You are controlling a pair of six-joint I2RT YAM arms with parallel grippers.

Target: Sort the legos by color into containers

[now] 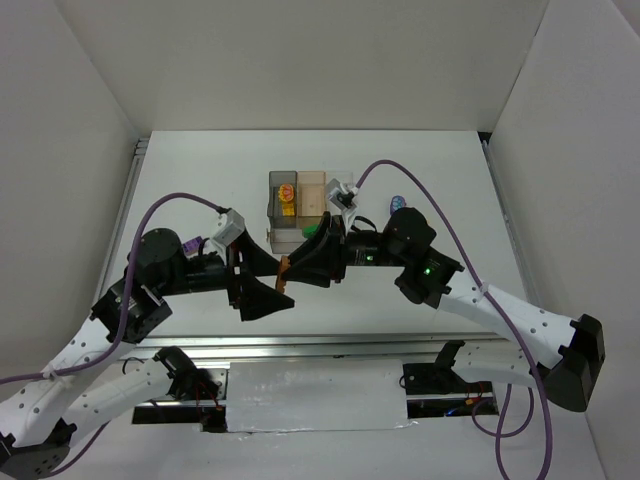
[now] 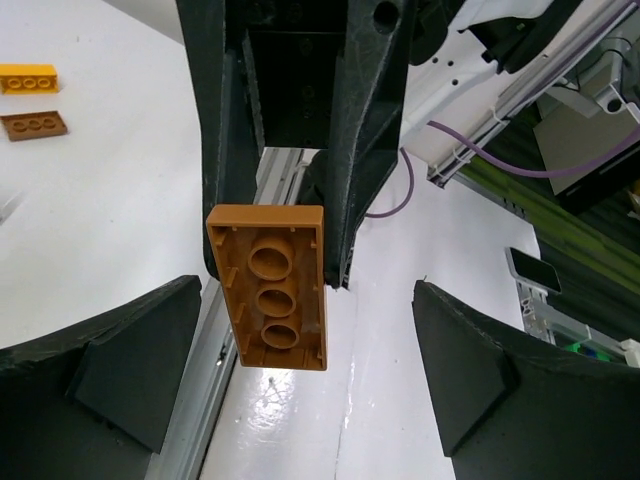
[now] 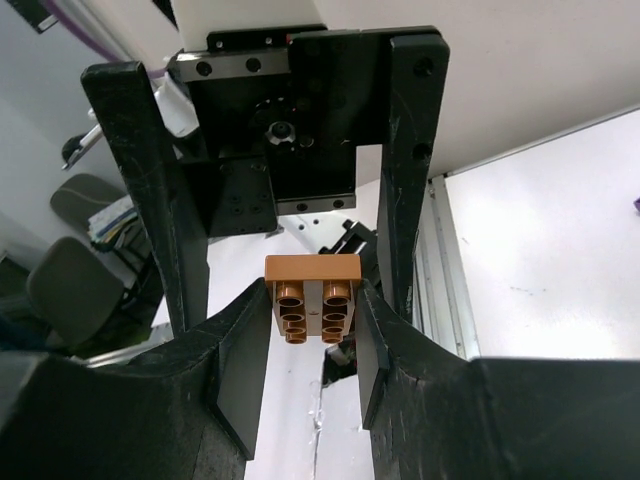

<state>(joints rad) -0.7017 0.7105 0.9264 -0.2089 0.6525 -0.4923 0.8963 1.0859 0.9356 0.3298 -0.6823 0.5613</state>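
Observation:
An orange-brown lego [image 3: 313, 270] hangs in the air between the two arms, and my right gripper [image 3: 313, 335] is shut on it, pads against its two sides. The left wrist view shows the same lego [image 2: 268, 290] from its hollow underside, in front of my left gripper [image 2: 305, 300], whose fingers [image 2: 120, 360] stand wide open and apart from it. From above, both grippers meet over the table just in front of the containers [image 1: 312, 180], a small divided tray. A yellow lego [image 1: 287, 196] lies in its grey compartment.
On the table lie a yellow lego [image 2: 28, 77] and a flat brown one [image 2: 33, 124]. A purple lego [image 1: 398, 200] lies left of the tray. A metal rail [image 2: 215, 350] runs along the table's near edge. White walls enclose the table.

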